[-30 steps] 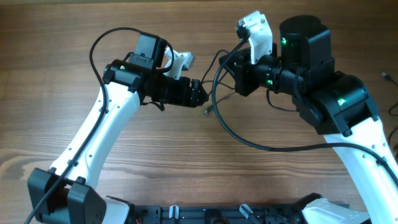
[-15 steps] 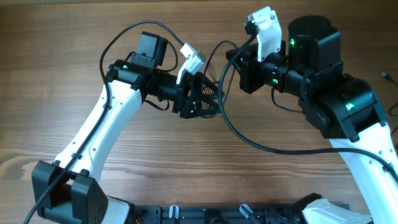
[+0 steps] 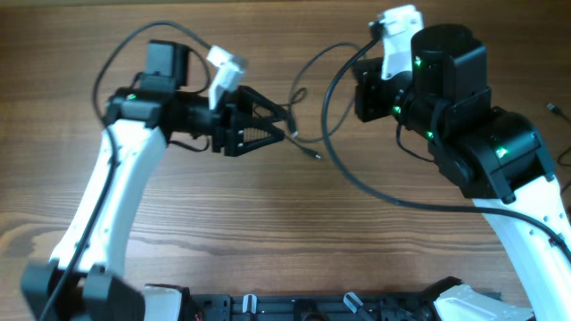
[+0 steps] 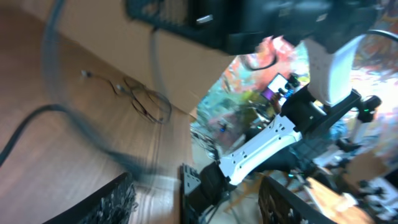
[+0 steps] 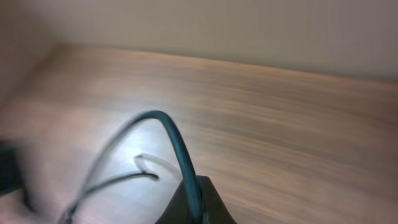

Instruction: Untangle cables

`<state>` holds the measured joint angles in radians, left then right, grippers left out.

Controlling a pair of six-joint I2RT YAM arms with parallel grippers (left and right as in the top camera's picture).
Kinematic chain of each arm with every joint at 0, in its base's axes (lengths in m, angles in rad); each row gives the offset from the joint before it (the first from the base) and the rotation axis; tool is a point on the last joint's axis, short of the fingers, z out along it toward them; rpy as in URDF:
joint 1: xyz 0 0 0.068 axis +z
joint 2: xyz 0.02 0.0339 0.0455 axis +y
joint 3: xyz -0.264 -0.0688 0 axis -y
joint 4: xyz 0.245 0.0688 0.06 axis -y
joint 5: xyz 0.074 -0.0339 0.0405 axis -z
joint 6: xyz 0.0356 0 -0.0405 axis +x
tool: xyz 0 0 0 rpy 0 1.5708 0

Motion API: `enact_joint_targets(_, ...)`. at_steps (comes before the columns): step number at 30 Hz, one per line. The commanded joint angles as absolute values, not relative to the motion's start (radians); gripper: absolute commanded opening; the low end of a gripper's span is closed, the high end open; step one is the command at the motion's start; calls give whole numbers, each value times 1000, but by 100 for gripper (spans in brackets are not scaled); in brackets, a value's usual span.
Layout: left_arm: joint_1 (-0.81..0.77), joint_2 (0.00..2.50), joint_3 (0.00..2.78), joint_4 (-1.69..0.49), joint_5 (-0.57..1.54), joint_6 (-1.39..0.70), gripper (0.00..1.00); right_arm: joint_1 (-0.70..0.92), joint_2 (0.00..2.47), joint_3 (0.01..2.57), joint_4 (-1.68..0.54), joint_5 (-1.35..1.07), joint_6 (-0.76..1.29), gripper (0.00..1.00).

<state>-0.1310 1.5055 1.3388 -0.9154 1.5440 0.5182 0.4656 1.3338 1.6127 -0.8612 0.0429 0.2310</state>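
though spread, left claw (image 3: 285, 125) near cables (image 3: 305, 150)

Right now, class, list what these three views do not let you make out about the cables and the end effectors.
1. Right end effector: hidden under its own wrist in the overhead view, and the right wrist view is blurred, so open or shut is unclear.
2. Cables: the left wrist view is smeared, so where the loops cross cannot be told.
3. Overhead, they are too thin; whether the open left end effector touches one is unclear.
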Motion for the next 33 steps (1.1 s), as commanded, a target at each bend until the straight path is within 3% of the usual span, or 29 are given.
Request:
enact_joint_targets(1,-72,1385,1335,-925,1577,508,67,460,1318,1642,-892,339,371,4)
enact_joint_targets(6,-7,1301,1335,-936,1577,508,70,460,1318,1642,-912,285,365,4)
enact_joint_targets(8,8,1280,1335,-937,1568,508,70,460,1318,1642,-891,124,300,4)
enact_joint_targets(12,9,1278,1335,-975,1502,508,70,460,1328,1642,-831,-452,-116,4)
enact_joint_targets(14,9,1279,1335,-1005,1482,508,70,460,1332,1642,-831,-348,-77,4)
enact_joint_targets(16,9,1279,1335,-1017,1463,508,70,460,1335,1642,-854,7,205,4)
enact_joint_targets(18,9,1279,1335,-1026,1441,508,70,460,1335,1642,-876,53,329,4)
enact_joint_targets(22,9,1279,1335,-1028,1410,508,70,460,1335,1642,-830,-596,-109,4)
enact_joint_targets(25,9,1279,1335,-1035,1347,508,69,460,1335,1642,-812,-676,-132,4)
enact_joint_targets(27,9,1279,1335,-1038,1238,508,63,460,1335,1642,-807,-698,-157,4)
enact_joint_targets(33,9,1299,1335,-1036,975,496,59,460,1335,1642,-783,-1054,-314,4)
